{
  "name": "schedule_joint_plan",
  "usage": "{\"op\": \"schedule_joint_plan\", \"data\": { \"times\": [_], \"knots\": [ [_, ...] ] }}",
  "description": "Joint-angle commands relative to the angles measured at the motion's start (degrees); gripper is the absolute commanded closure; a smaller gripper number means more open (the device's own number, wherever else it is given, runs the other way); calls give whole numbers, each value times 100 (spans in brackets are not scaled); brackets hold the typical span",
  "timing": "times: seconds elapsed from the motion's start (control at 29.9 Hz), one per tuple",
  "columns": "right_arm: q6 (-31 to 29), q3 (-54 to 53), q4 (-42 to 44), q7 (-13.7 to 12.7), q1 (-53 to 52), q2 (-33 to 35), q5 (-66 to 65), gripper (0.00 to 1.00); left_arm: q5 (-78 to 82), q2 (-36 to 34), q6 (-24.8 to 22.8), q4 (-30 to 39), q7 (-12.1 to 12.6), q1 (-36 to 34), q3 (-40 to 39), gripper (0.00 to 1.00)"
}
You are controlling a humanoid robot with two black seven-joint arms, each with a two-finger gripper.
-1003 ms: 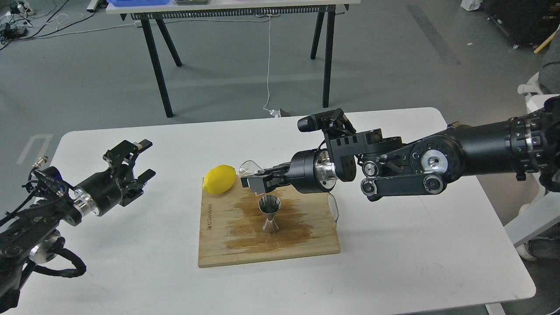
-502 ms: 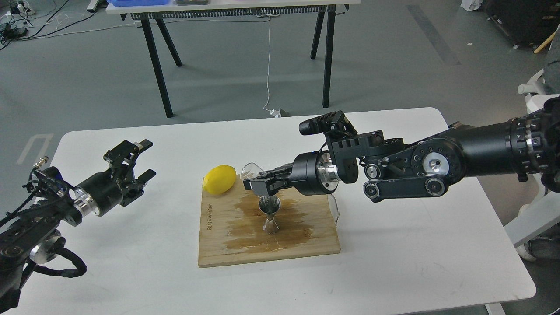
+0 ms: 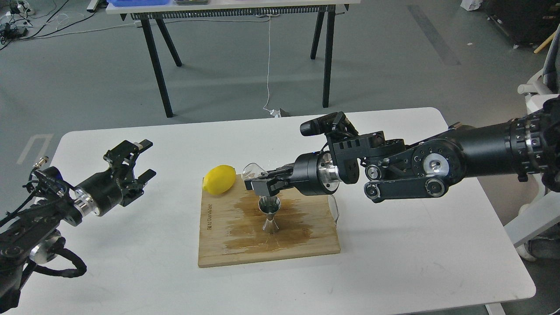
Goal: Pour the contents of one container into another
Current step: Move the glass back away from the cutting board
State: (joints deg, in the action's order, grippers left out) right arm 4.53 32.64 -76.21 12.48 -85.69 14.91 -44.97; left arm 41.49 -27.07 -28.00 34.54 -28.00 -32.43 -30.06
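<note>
Glass cup (image 3: 252, 169), small and clear, is clamped in the right gripper (image 3: 259, 183), tilted just above the steel jigger (image 3: 270, 213) on the wet board (image 3: 218, 236). It seems light, slippery and breakable; holding its wall suits. Left gripper (image 3: 136, 165) is apart, empty.

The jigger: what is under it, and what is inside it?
The jigger stands on a wet, dark patch of the wooden board. The right hand, holding the glass cup, partly covers its mouth; any liquid inside cannot be seen.

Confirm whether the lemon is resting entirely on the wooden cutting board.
No. The lemon sits at the far left corner of the cutting board, partly overhanging the white table.
</note>
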Motion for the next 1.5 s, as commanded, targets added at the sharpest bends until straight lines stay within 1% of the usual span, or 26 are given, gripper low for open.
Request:
{"op": "schedule_joint_plan", "data": {
  "times": [0.0, 0.17, 0.3, 0.4, 0.57, 0.7, 0.84, 1.14, 1.27, 1.47],
  "knots": [
    [12, -152, 10, -8, 87, 46, 304, 78, 0, 0, 0, 0, 0, 0, 0, 1],
    [21, -775, -8, -8, 386, 266, 1050, 78, 0, -18, 0, -9, 0, -9, 9, 1],
    [21, -1320, -8, -17, 658, 424, 1902, 78, 0, -18, 0, -52, 0, -18, 9, 1],
    [21, -1987, -16, -17, 983, 591, 2614, 78, 0, -9, 0, -114, 0, -27, 17, 1],
    [4, -3427, 10, -17, 1624, 995, 4450, 78, 9, -18, 0, -114, 0, -53, 26, 1],
    [12, -4903, 124, -17, 2502, 1224, 5743, 78, 9, -18, 0, -114, 0, -44, 35, 1],
    [-14, -6223, 229, -26, 3513, 1479, 6272, 78, 9, -9, 0, -114, 0, -53, 35, 1],
    [30, -8929, 598, -44, 5666, 1401, 7467, 78, 9, 0, 0, -114, 0, -71, 35, 1],
    [214, -9485, 853, -70, 6204, 1251, 7906, 78, 9, 9, 0, -114, 0, -71, 44, 1],
    [890, -9583, 1354, -70, 6477, 1111, 8337, 78, 9, 70, 0, -123, 0, -71, 61, 1]
  ]
}}
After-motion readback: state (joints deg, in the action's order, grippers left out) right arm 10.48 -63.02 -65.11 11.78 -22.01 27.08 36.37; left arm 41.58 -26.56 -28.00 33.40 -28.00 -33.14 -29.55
